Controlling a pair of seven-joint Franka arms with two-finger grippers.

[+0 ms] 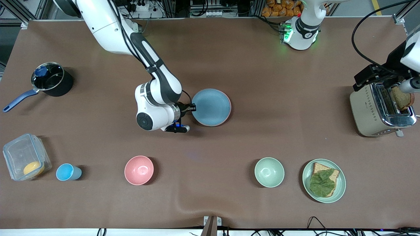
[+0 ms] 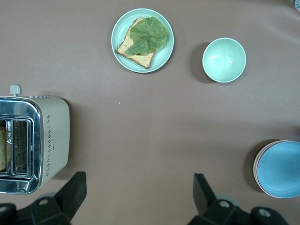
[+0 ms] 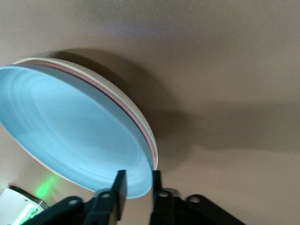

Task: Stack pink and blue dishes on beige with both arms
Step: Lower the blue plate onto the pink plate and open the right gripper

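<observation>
The light blue plate (image 1: 211, 107) lies on top of a stack in the middle of the table. Under it only thin rims show, of the pink plate (image 3: 139, 123) and the beige plate (image 3: 123, 91). My right gripper (image 1: 193, 107) is at the stack's edge toward the right arm's end, opening at the blue plate's rim (image 3: 140, 187), one finger over it and one under. That edge sits slightly raised off the pink rim. My left gripper (image 2: 139, 192) hangs open and empty high over the table beside the toaster (image 1: 377, 111); the stack (image 2: 281, 168) shows at the edge of its view.
Nearer the camera stand a clear box (image 1: 24, 157), small blue cup (image 1: 67, 172), deep pink bowl (image 1: 139, 169), green bowl (image 1: 269, 172) and green plate with bread and lettuce (image 1: 324, 180). A black pot (image 1: 52, 79) sits toward the right arm's end.
</observation>
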